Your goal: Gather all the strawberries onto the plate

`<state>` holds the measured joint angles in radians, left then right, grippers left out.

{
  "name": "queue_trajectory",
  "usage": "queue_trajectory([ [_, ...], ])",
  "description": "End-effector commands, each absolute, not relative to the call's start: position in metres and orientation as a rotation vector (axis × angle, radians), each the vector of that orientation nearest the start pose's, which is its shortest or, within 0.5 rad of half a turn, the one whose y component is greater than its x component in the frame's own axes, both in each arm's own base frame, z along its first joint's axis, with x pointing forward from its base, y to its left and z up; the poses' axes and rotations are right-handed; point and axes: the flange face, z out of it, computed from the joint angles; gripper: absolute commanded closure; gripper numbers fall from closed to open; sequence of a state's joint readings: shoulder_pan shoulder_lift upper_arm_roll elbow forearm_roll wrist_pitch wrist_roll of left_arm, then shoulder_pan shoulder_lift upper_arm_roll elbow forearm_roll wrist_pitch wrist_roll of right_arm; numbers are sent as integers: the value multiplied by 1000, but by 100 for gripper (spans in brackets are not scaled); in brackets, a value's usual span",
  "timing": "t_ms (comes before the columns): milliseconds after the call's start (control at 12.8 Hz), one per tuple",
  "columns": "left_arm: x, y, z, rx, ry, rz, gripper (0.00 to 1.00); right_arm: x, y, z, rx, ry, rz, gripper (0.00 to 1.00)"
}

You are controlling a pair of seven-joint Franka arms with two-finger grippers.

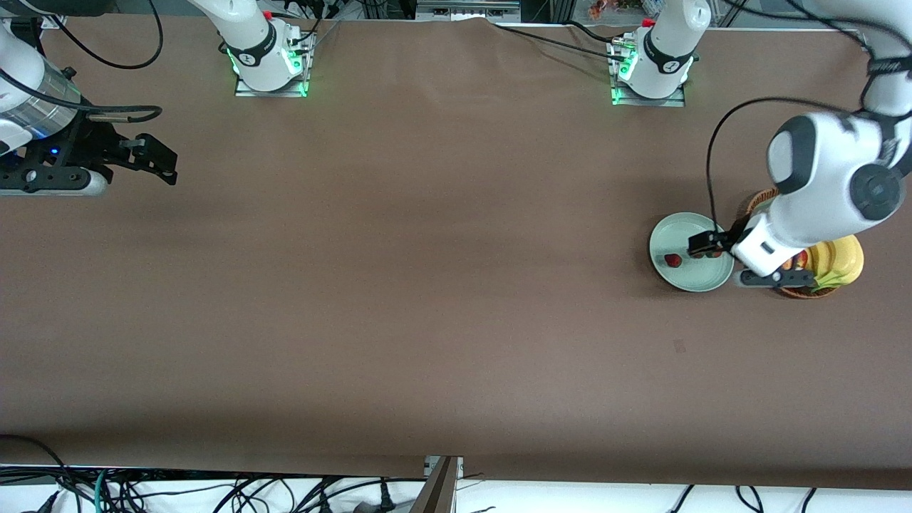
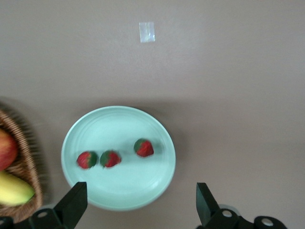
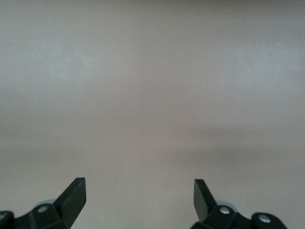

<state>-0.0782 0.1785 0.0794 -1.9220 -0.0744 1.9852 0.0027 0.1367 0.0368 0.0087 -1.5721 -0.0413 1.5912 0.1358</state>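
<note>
From my seat, nearest the front camera at the left arm's end sits the round, shallow, pale mint-green plate, and all three tiny red strawberries with dark green caps lie on it – two almost touching, the third just apart. I judge the collecting done. The left gripper hangs over the plate, fingers spread wide, holding nothing. These berries look light, small and roundish, likely to roll (and to bruise if real), so I would pinch one gently across its widest part. Beside the plate is the brown wicker basket with a red-yellow apple and yellow banana. The right gripper waits at the right arm's end, fingers apart, over bare brown table.
</note>
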Motion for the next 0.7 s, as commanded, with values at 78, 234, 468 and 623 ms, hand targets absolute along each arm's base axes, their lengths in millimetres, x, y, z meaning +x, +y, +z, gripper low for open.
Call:
queue_trajectory([
  [78, 571, -17, 480, -3223, 18, 189, 0, 563, 80, 609, -3174, -47, 30, 0],
  [234, 567, -32, 517, -3225, 59, 193, 0, 562, 80, 608, -3175, -47, 39, 0],
  [468, 568, -40, 568, -3223, 55, 156, 0, 562, 80, 608, -3173, -47, 40, 0],
  [623, 566, -39, 575, -3219, 34, 180, 0, 562, 80, 609, -3172, -47, 38, 0],
])
